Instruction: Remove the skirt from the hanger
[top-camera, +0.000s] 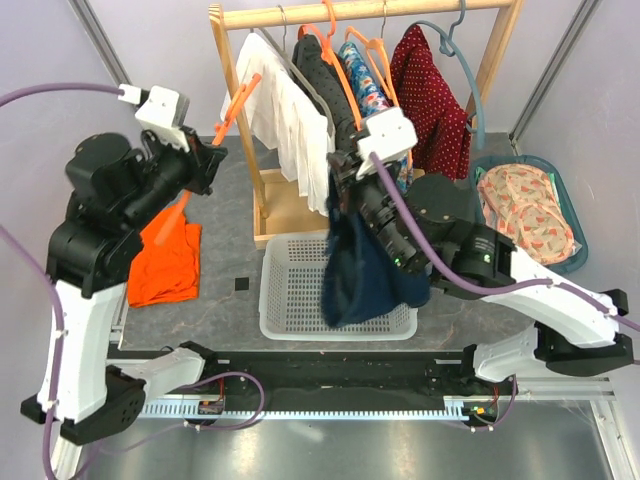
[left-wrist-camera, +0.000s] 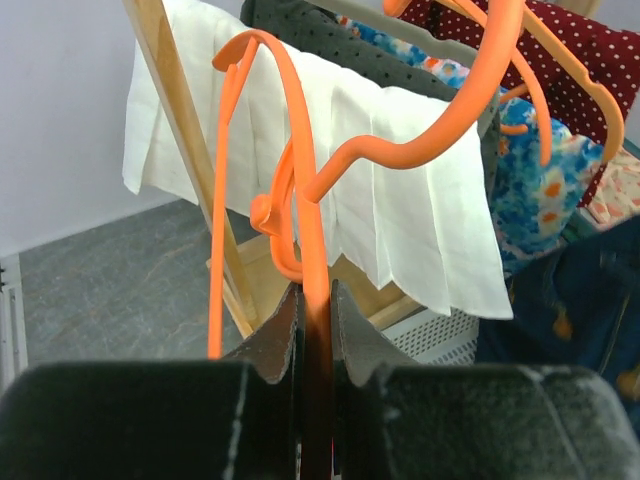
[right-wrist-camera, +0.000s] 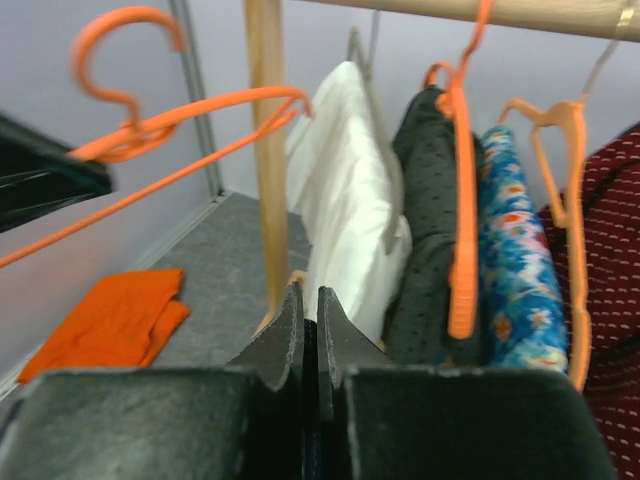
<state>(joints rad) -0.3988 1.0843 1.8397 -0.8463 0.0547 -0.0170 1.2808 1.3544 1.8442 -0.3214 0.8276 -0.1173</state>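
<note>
My left gripper (top-camera: 213, 160) is shut on the bare orange hanger (top-camera: 235, 105) and holds it up to the left of the wooden rack; in the left wrist view the hanger (left-wrist-camera: 310, 230) runs between my fingers (left-wrist-camera: 280, 330). My right gripper (top-camera: 340, 165) is shut on the top edge of the dark navy skirt (top-camera: 360, 270), which hangs free over the white basket (top-camera: 290, 300). The skirt is apart from the hanger. In the right wrist view a dark strip of skirt (right-wrist-camera: 310, 350) sits between the jaws, and the hanger (right-wrist-camera: 170, 120) shows at upper left.
The wooden rack (top-camera: 370, 12) holds white, black, floral and red dotted garments on hangers. An orange cloth (top-camera: 165, 262) lies on the table at left. A teal basket (top-camera: 560, 190) with patterned cloth stands at right.
</note>
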